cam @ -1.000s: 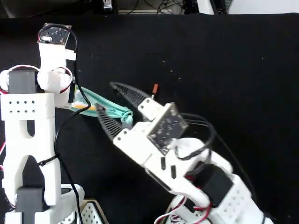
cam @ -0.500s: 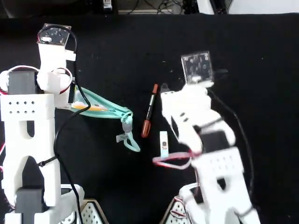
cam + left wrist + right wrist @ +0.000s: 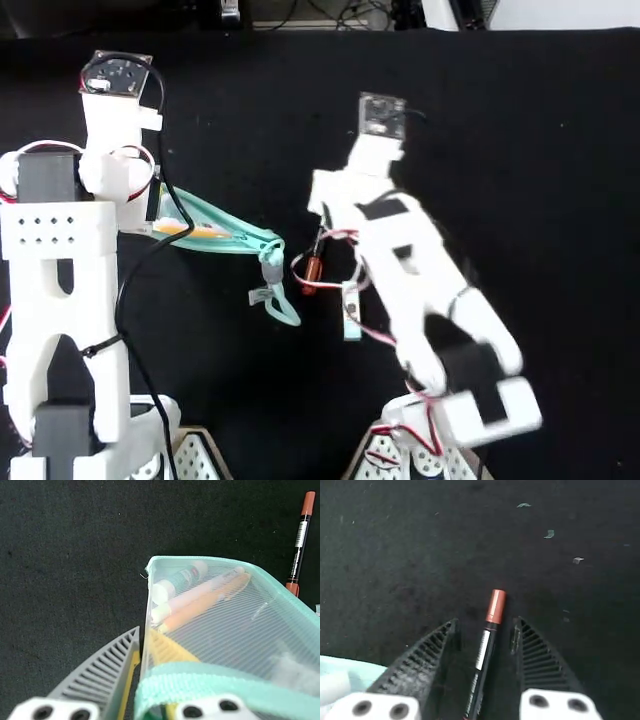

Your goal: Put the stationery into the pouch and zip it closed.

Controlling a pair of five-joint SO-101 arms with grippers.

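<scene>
Our left arm stands tall by the left edge of the worktop. The left gripper is squeezed tight on one end of the pouch. It holds the pouch on its edge, with the other end pointing to the middle of the worktop. Our right arm leans forward from the near edge and bends down in the middle. The right gripper is partly open. One finger sits on each side of the marker, and we cannot tell if they touch it.

The worktop is covered in black cloth with a few tiny pale bits on it. Cables lie behind the far edge.

Inside the see-through green pouch we see an orange pen and some white-tipped sticks. The pouch's green loop lies on the cloth just beside the marker. A small white stick lies near the marker too, partly hidden by the right arm and its wires.
</scene>
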